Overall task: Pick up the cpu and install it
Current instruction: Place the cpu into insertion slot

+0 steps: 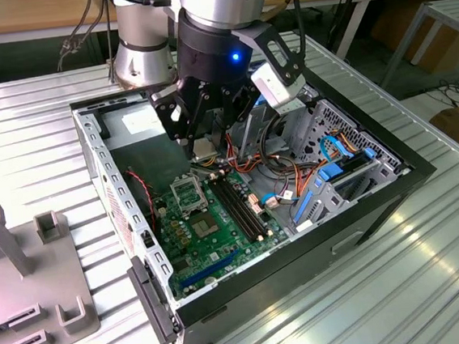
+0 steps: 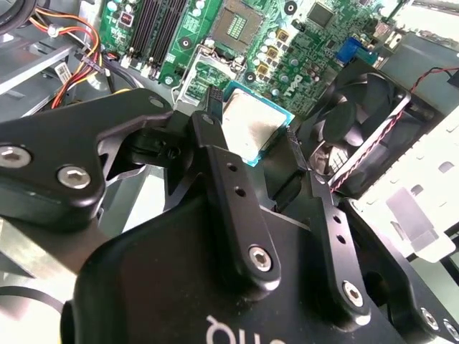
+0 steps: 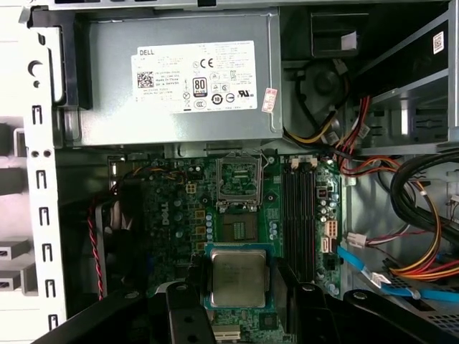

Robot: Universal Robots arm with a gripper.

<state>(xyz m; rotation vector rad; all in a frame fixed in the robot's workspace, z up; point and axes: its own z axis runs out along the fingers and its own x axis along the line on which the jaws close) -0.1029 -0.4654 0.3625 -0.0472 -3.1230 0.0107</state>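
The cpu (image 3: 237,278) is a pale silver-grey square chip held flat between the black fingers of my gripper (image 3: 241,281), which is shut on its two opposite edges. It hangs above the green motherboard (image 3: 172,215), a little off from the metal-framed square socket (image 3: 238,174). Seen in the second wrist view, the cpu (image 2: 251,127) sits between the fingertips (image 2: 209,118), with the socket (image 2: 235,25) farther off on the board. From the exterior view, the gripper (image 1: 203,147) reaches down into the open computer case (image 1: 392,174), just above the socket (image 1: 184,194).
A grey power supply (image 3: 179,79) lies beyond the socket. Memory slots (image 3: 305,215) run beside it, with orange, red and blue cables (image 3: 401,244) and a drive cage (image 1: 333,154) past them. A black fan (image 2: 366,122) is close to the fingers. A grey fixture (image 1: 28,273) stands at the exterior view's left.
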